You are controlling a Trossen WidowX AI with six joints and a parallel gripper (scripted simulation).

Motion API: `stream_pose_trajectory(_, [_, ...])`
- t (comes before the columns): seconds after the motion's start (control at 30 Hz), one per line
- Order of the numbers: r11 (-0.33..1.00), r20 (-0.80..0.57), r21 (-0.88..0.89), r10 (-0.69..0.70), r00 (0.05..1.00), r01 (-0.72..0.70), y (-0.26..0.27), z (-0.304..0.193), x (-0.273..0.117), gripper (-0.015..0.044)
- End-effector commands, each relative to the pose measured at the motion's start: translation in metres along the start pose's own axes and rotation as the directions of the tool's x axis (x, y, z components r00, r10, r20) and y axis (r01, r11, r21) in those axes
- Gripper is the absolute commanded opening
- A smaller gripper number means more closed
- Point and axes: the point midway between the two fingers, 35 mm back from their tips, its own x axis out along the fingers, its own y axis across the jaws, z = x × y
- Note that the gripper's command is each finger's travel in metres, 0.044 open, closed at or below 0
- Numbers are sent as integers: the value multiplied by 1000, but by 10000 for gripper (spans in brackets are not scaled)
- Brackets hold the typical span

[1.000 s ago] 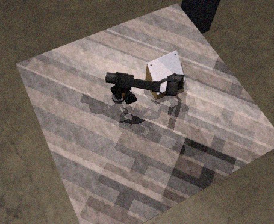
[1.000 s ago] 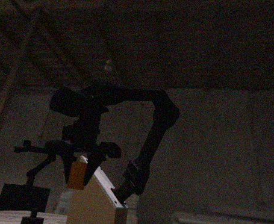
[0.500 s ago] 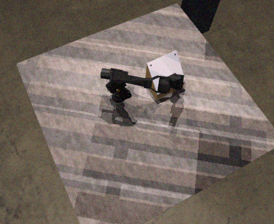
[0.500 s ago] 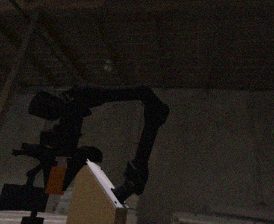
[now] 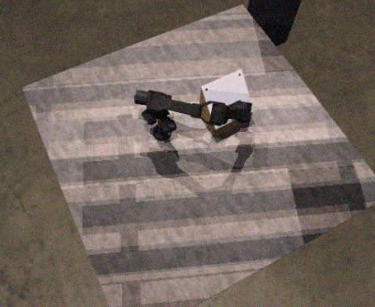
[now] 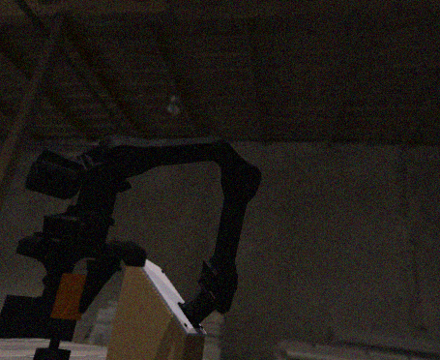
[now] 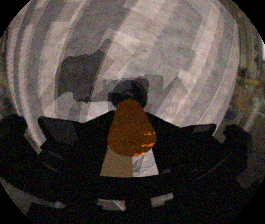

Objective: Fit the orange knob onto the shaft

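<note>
Misalignment is the likeliest trouble from here: the orange knob (image 5: 159, 120) (image 6: 69, 296) (image 7: 131, 131) sits clasped between the fingers of the gripper (image 5: 160, 121) (image 6: 68, 305) (image 7: 130, 113), above the round pedestal (image 5: 161, 135) (image 6: 52, 354) (image 7: 141, 86). In the exterior view the pedestal lies between 6 and 7 o'clock from the knob, with the dark shaft (image 6: 54, 341) standing up from it; in the wrist view it shows at 12 o'clock, partly covered by the knob. Whether the knob's lower rim touches the shaft's tip, I cannot tell.

If the flat sides disagree, pressing down could jam the knob on the tip, tilt it or make it slip in the grip. A small sideways error would do the same, so a light press with slow turning seems wiser than force. Letting go while it is only perched could drop it off the side.

As for containers, no bin or tray shows. The only hollow that matters is the knob's hole, hidden from these views; the shaft is not seated in it. The wooden stand (image 5: 227, 84) (image 6: 134, 310) (image 7: 115, 166), at 2 o'clock from the knob in the top view, carries the arm and shows no contents.
</note>
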Motion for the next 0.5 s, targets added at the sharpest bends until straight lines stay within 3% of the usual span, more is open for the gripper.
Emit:
stream_pose_trajectory(0.0, [1000,8,-10,-8,1000,8,-1,3,5,0])
stream_pose_trajectory(0.47, [1000,8,-20,-7,1000,7,-2,4,21,0])
